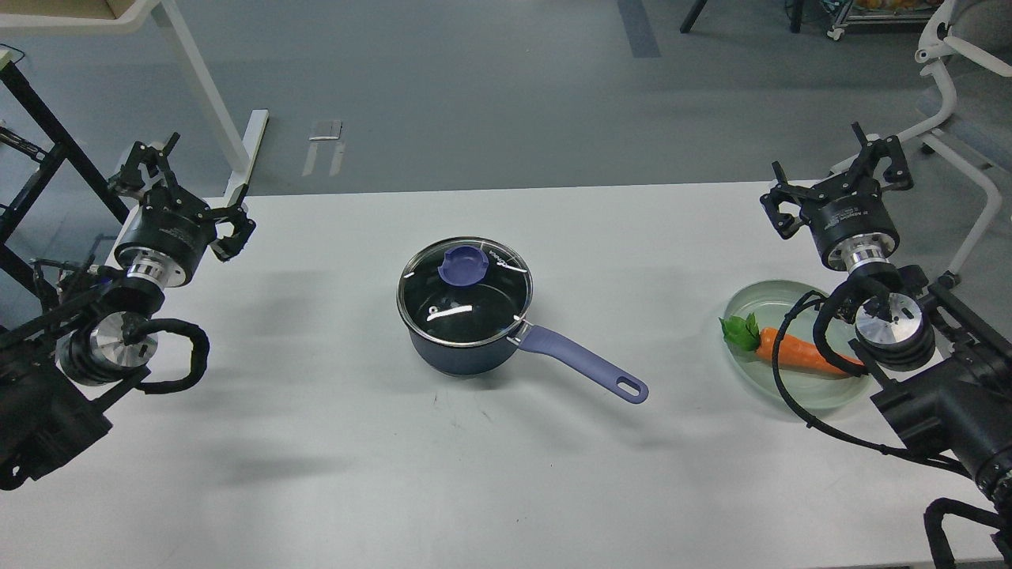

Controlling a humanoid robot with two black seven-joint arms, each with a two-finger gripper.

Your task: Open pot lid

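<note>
The dark navy pot (pixel 462 352) stands in the middle of the white table, its lavender handle (pixel 589 367) pointing to the front right. The glass lid (pixel 466 296) lies flat on the pot's rim, with its blue-purple knob (pixel 462 265) toward the back. My left gripper (pixel 190 194) hovers open at the table's far left edge, well away from the pot. At the far right, my right gripper (pixel 830 178) is open too and holds nothing.
A pale green plate (pixel 751 300) with a toy carrot (pixel 798 352) sits at the right, partly under my right arm and its black cable. A white table leg (pixel 209 95) and a chair base (pixel 949 118) stand on the floor beyond the table.
</note>
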